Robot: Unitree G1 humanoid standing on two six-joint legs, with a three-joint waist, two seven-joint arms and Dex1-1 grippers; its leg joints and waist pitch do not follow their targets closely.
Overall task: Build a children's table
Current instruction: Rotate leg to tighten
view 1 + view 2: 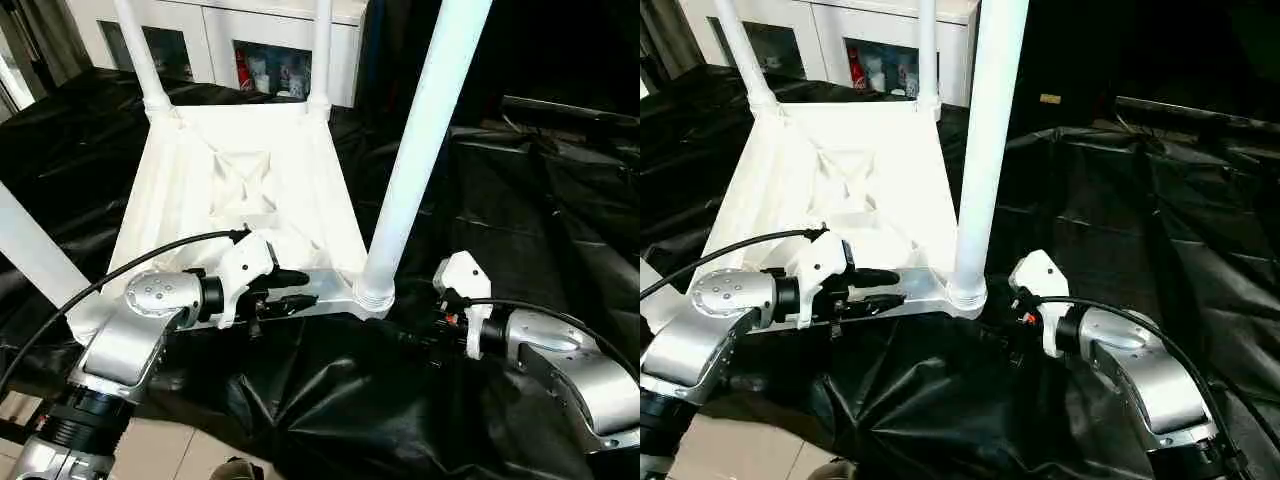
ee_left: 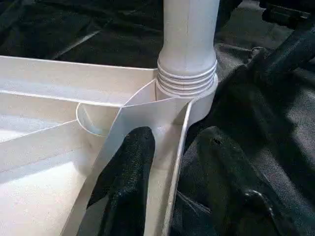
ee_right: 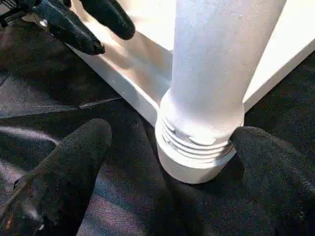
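Black plastic sheeting (image 1: 500,200) over the floor, white cabinets (image 1: 260,40) at the far wall. Upside down on the sheeting, the table top (image 1: 240,190), ribbed underside up, legs rising from its corner sockets. At near left, left gripper (image 1: 290,288) closed on the top's near rim (image 2: 162,147), one finger (image 2: 125,182) inside, the other outside. Just right, the near right leg (image 1: 420,150) upright in its socket (image 1: 375,295). Right gripper (image 3: 172,162) spread wide around that leg's threaded base, one finger (image 3: 266,162) touching it, holding nothing.
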